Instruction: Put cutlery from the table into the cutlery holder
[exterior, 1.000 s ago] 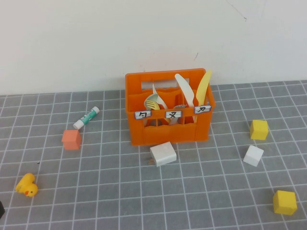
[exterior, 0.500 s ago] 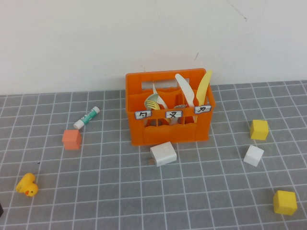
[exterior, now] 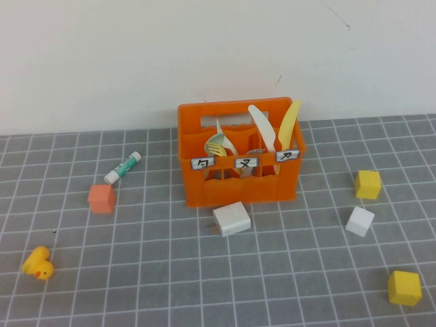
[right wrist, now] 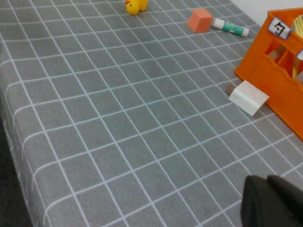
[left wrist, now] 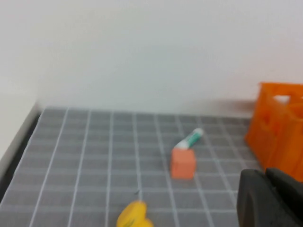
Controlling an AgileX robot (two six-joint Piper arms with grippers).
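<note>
While neither arm appears in the high view, each wrist view catches a dark sliver of its own claw, left claw (left wrist: pixel 271 198) and right claw (right wrist: pixel 272 201), both held above the bench (exterior: pixel 170 272); both are clenched. Only the high view shows the whole cutlery holder (exterior: pixel 238 184) with its three labels, the yellow fork (exterior: pixel 227 142) and mint-green spoon (exterior: pixel 215 145) already standing in its left compartment, a white knife (exterior: pixel 263 128) and yellow knife (exterior: pixel 289 125) further right. A white charger block (exterior: pixel 231 219) lies just before the holder. An orange cube (exterior: pixel 101 198), glue stick (exterior: pixel 122 167) and yellow duck (exterior: pixel 37 263) lie to the left.
</note>
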